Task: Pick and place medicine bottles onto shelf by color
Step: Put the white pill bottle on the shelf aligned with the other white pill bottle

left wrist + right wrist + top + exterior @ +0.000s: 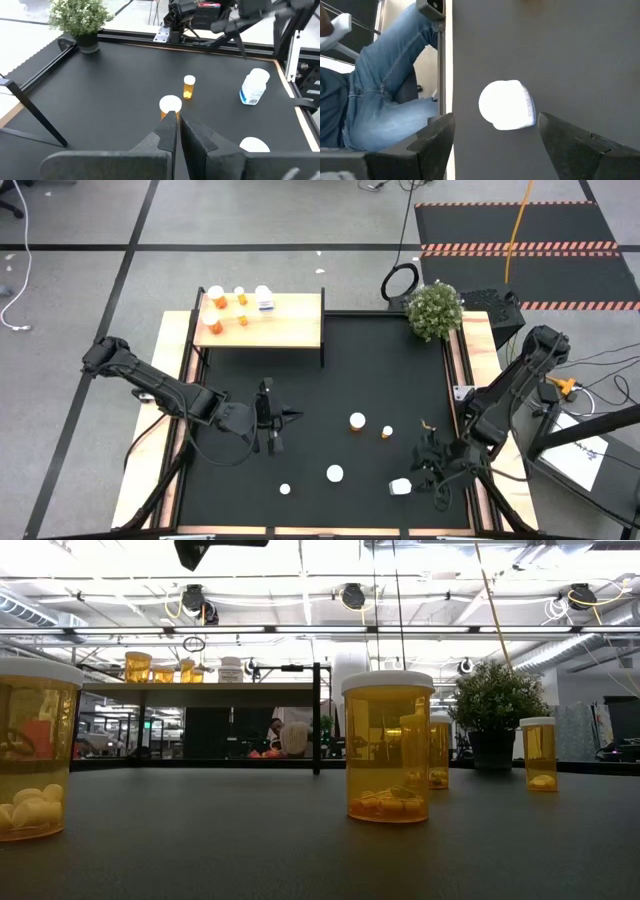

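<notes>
Right gripper (492, 132) hangs wide open over the white bottle (507, 105) at the mat's near right edge; centre the jaws on its body before closing; left gripper (176, 127) pinched shut, idle mid-mat.

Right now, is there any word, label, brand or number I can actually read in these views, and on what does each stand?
No text can be read in any view.
White bottle on the black mat: bluish label, print too blurred.
White bottle on the shelf: label too small.
Orange bottles: no label visible.
</notes>
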Controlling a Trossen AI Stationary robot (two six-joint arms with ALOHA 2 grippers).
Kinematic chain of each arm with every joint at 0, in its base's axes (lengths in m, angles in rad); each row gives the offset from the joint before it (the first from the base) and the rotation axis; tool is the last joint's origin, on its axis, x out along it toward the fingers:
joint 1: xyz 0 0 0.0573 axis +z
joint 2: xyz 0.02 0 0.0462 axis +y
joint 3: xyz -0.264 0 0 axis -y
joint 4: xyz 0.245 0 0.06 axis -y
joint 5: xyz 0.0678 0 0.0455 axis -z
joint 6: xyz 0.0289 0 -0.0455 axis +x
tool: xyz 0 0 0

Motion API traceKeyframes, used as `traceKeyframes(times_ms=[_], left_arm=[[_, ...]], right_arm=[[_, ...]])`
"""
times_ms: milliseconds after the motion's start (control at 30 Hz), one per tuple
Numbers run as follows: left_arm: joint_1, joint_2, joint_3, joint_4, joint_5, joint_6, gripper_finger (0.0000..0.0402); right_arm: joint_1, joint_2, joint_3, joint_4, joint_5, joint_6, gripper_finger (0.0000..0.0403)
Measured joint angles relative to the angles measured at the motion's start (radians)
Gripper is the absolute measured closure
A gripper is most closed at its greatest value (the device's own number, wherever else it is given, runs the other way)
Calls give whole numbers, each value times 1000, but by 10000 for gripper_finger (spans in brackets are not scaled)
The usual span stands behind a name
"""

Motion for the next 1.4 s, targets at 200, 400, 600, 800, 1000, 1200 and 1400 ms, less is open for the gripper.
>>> traceKeyframes(times_ms=[200,400,600,800,1000,1200,1400], left_arm=[[0,-1,0,2,0,-8,378],[5,-1,0,3,0,-8,378],[6,-1,0,2,0,-8,378],[6,-1,0,1,0,-8,378],[6,-1,0,1,0,-9,378],[6,-1,0,4,0,-11,378],[6,-1,0,5,0,-14,378]], right_arm=[[16,84,0,1,-1,16,124],[15,138,0,2,1,-25,124],[15,187,0,72,3,-77,124],[6,233,0,135,6,-142,124],[0,252,0,172,54,-190,125],[-15,252,0,173,59,-194,160],[-21,247,0,172,52,-194,219]])
